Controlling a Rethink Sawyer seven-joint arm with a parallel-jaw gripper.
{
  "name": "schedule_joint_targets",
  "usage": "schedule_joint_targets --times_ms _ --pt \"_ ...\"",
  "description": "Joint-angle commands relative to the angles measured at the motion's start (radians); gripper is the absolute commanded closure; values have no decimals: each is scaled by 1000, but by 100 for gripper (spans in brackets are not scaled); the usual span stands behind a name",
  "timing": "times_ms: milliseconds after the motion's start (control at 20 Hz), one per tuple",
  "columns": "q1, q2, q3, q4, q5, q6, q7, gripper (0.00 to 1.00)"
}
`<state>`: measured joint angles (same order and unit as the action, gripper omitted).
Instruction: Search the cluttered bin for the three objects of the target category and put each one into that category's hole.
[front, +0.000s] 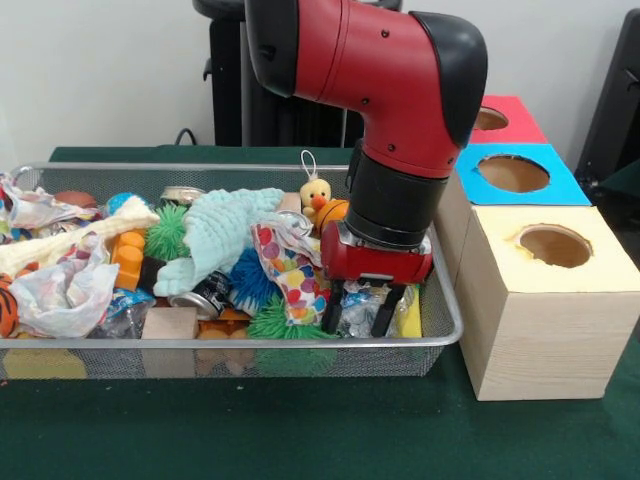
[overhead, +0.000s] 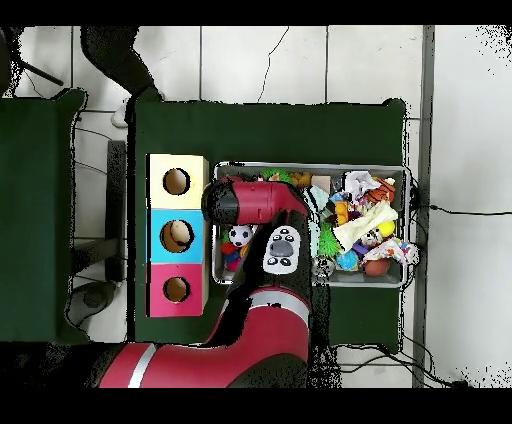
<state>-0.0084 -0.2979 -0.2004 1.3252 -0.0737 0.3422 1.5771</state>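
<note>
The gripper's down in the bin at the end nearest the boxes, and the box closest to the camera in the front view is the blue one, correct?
Not quite. In the front view the closest box is the yellow box; the blue box sits behind it. The rest holds: the gripper is down in the bin at the boxes' end.

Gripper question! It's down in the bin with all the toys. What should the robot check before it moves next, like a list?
1. Gripper is down inside the mesh bin at the end nearest the boxes: ok.
2. Fingers are spread, straddling a crinkly clear wrapper: ok.
3. Something is gripped already: not ok, the fingers look open.
4. Wrapper belongs to the target category: cannot tell.
5. Holes in the yellow box, blue box and red box are unblocked in the front view: ok.
6. Blue box is empty: not ok, the overhead view shows something pale inside its hole.
</note>
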Motion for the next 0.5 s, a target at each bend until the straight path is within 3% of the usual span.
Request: schedule_joint_targets --times_ms 50,500 --pt "-36 -26 88 95 21 46 142 0" --pt "-12 -36 71 120 23 22 173 0"
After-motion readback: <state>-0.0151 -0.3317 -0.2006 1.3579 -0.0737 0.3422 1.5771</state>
